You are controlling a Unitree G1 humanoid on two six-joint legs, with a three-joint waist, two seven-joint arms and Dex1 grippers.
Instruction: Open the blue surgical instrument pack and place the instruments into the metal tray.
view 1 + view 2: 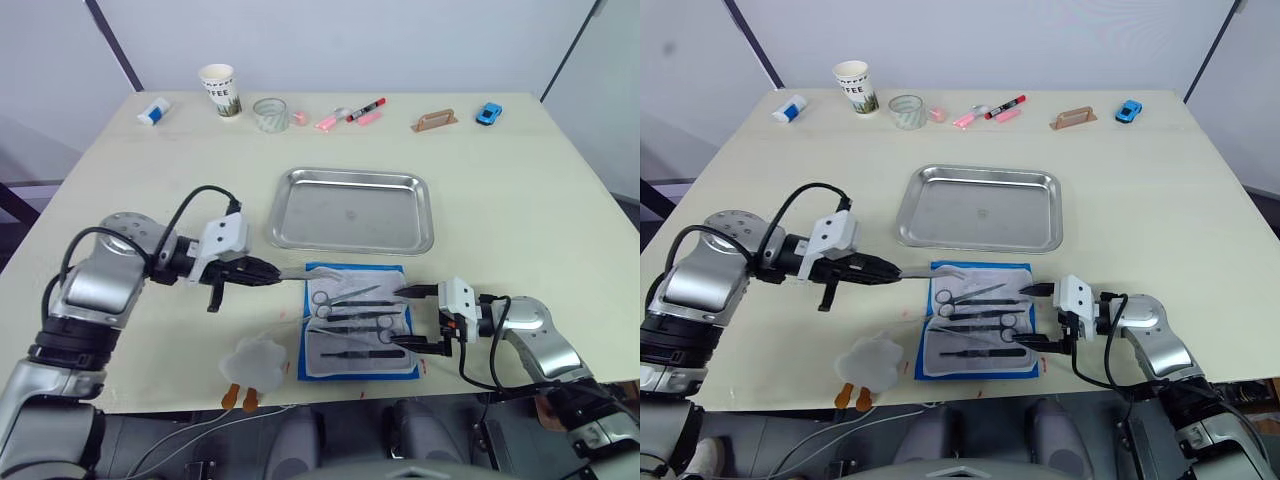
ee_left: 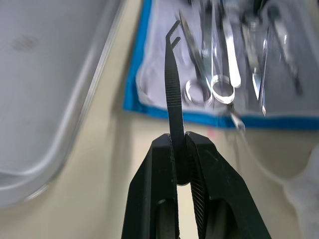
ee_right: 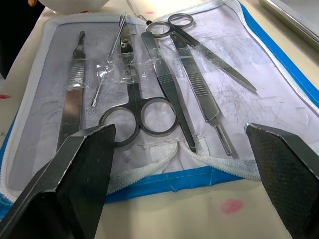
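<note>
Left gripper (image 1: 268,272): black fingers closed tight on the handle end of slim tweezers (image 2: 173,84), which stick straight out ahead of the fingertips with their bent tips at the far end.
Tweezers: held above the table (image 1: 520,200); the tips reach over the near corner of the pack (image 1: 358,322), just ahead of the gripper.
Right gripper (image 1: 412,318): fingers spread wide and holding nothing; the two fingertips reach in over the pack's edge nearest this gripper, spaced apart across the middle of that side.
Pack: lying open and flat between the two grippers, pale lining up, blue border all round.
Instruments (image 3: 164,94): lined up on the lining directly in front of the right gripper; ring-handled scissors, forceps, thin straight handles and a fine probe, some under clear bands.
Tray (image 1: 352,209): shiny and bare, on the table beyond the pack, ahead of both grippers and nearer the left one's fingertips.
White toy (image 1: 256,362): plush with orange feet, on the table, just behind and beside the left gripper, near the pack's corner.
Far edge of table: paper cup (image 1: 220,89), glass jar (image 1: 270,114), pink and red markers (image 1: 352,113), a tan block (image 1: 434,121) and a small blue toy car (image 1: 488,113), all well apart from both grippers.
</note>
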